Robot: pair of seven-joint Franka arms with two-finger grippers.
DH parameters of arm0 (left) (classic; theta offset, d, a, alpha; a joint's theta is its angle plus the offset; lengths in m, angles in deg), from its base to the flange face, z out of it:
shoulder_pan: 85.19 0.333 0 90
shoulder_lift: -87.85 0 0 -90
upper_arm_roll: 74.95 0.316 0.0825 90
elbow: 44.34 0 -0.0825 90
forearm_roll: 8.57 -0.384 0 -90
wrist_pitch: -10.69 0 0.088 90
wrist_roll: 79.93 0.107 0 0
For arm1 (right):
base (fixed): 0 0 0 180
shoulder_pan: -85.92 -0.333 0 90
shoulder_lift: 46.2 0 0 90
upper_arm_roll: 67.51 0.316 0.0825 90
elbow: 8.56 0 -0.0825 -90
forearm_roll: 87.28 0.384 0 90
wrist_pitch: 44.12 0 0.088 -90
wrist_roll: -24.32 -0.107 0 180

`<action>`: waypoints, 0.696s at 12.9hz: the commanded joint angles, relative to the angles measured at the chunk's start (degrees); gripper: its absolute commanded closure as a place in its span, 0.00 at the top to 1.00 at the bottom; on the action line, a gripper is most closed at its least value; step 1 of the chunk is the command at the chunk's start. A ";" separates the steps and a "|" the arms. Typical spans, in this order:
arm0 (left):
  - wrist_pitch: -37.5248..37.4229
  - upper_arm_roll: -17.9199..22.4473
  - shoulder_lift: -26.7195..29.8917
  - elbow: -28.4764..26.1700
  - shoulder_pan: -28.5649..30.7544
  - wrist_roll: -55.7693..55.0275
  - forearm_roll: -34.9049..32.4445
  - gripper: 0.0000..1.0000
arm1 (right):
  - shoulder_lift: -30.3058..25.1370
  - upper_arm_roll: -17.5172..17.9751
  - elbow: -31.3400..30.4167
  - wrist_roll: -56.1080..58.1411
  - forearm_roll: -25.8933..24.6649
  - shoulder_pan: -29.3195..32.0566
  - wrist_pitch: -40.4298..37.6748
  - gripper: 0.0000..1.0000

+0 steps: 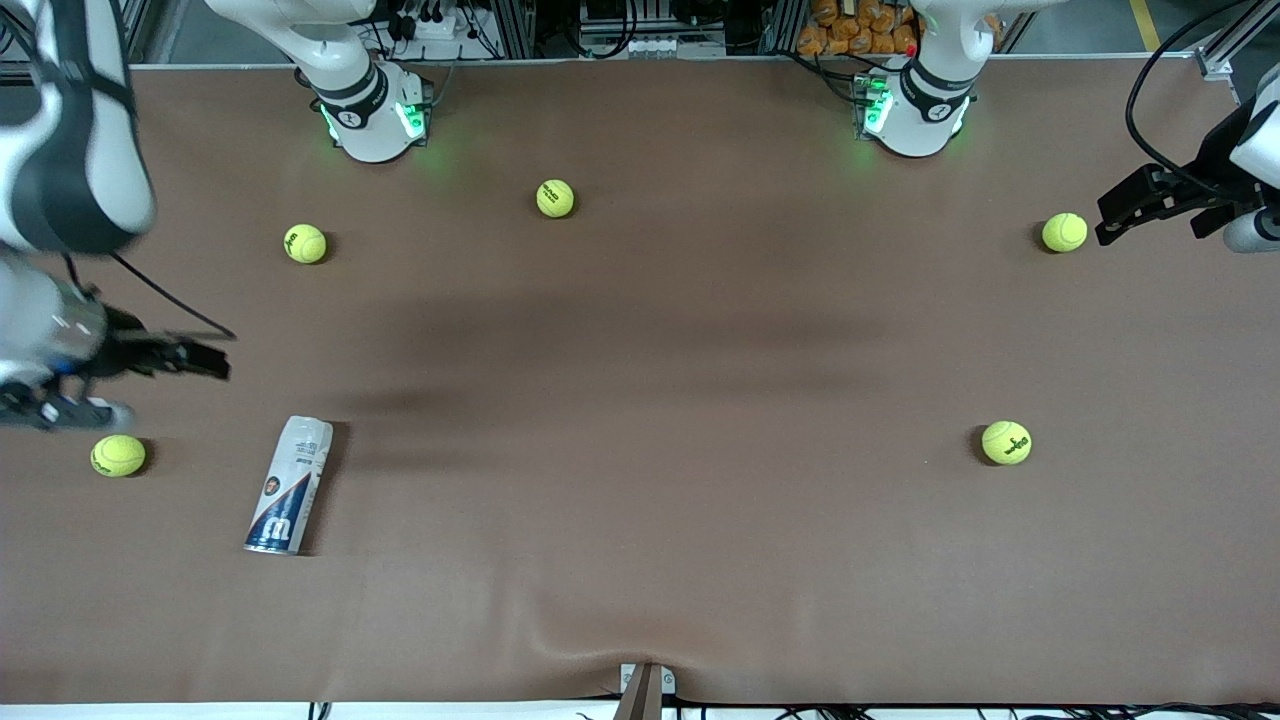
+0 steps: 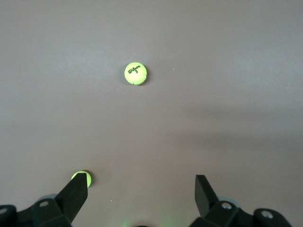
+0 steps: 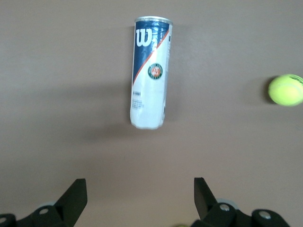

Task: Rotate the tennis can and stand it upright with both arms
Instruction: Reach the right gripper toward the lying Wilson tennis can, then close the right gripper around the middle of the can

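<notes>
Tennis can (image 1: 290,486) lies flat, long axis toward the front camera, near right gripper (image 1: 200,357), fingers spread, empty; left gripper (image 1: 1130,205), spread, empty, well apart.

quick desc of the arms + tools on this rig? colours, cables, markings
Two white jointed arms with black joint bands; both bases glow green. Left tool is black with two flat, wedge-shaped fingers, and a black cable loops to its wrist. Right tool is the same black two-finger type, with a thin black cable trailing from it.
</notes>
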 commanded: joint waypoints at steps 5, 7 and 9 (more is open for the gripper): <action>-1.92 -0.34 -0.02 0.58 0.13 -0.27 -1.12 1.00 | 17.67 0.43 1.45 5.11 0.64 0.92 19.18 1.00; -1.92 -0.34 -0.10 0.58 0.13 -0.27 -0.86 1.00 | 20.41 0.43 1.45 5.93 0.73 0.92 22.98 1.00; -1.84 -0.34 -0.19 0.49 0.13 -0.27 -0.77 1.00 | 22.87 0.43 1.45 5.84 0.99 1.09 24.47 1.00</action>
